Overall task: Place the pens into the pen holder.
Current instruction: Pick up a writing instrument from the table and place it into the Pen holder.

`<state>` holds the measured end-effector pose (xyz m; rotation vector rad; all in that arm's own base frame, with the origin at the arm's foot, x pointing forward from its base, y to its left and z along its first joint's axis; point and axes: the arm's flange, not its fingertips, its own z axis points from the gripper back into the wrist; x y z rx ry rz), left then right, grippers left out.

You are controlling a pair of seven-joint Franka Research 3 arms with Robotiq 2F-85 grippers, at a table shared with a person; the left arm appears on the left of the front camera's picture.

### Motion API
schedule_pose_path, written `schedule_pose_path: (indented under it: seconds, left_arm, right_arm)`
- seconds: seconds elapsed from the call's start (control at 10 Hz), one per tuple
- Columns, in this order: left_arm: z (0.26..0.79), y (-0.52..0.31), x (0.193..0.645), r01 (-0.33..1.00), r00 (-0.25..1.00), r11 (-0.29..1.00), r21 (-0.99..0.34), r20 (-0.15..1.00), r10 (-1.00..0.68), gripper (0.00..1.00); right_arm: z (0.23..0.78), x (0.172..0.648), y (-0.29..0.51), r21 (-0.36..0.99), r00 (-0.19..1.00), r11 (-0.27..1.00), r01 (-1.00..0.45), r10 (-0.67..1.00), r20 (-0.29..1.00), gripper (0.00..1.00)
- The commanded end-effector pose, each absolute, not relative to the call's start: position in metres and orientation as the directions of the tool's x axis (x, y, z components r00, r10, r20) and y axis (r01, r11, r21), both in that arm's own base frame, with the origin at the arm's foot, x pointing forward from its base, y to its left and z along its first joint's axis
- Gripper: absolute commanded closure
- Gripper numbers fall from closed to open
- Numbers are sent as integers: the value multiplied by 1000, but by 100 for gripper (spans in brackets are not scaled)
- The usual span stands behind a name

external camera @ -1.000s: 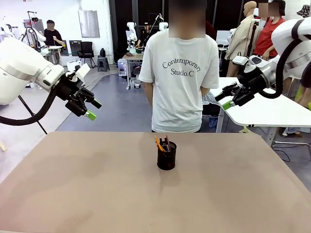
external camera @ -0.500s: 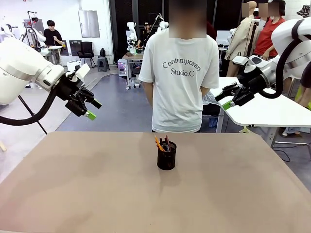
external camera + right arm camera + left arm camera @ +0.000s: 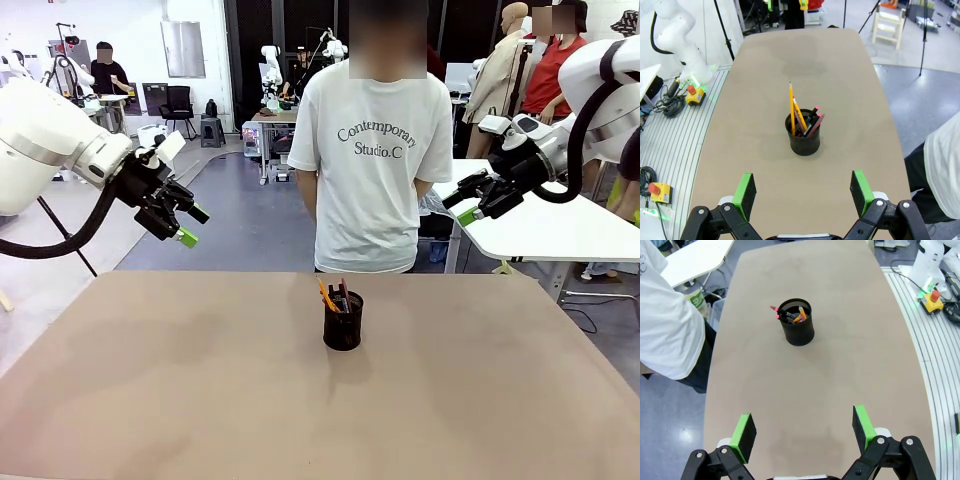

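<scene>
The pen holder (image 3: 343, 322) is standing upright near the middle of the surface (image 3: 150, 390), with the pens (image 3: 803, 120) leaning inside it, their lower ends hidden by the mesh. The left gripper (image 3: 804, 432) and right gripper (image 3: 803, 193) are hanging above the surface, jaws spread and holding nothing. The person's shirt (image 3: 378, 140) is reading "Contemporary Studio.C"

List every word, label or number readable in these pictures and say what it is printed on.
"Contemporary Studio.C": dark lettering in two lines across the chest of the person's white T-shirt at the far side of the table, front view.
The small black wire-mesh pen holder, the pens standing in it and the bare tan tabletop carry no readable print.
</scene>
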<state>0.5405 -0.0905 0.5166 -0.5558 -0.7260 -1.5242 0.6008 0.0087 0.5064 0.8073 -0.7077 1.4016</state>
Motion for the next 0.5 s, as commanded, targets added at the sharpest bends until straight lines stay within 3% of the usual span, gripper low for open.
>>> schedule_pose_path:
  seconds: [0.0,0.4]
  left_arm:
    - [519,-90,539,995,-79,-7,103,716,-693,0]
    - [519,-90,539,995,-79,-7,103,716,-693,0]
  right_arm:
    - [509,602,10,67,55,-1,-998,564,824,0]
    - [509,602,10,67,55,-1,-998,564,824,0]
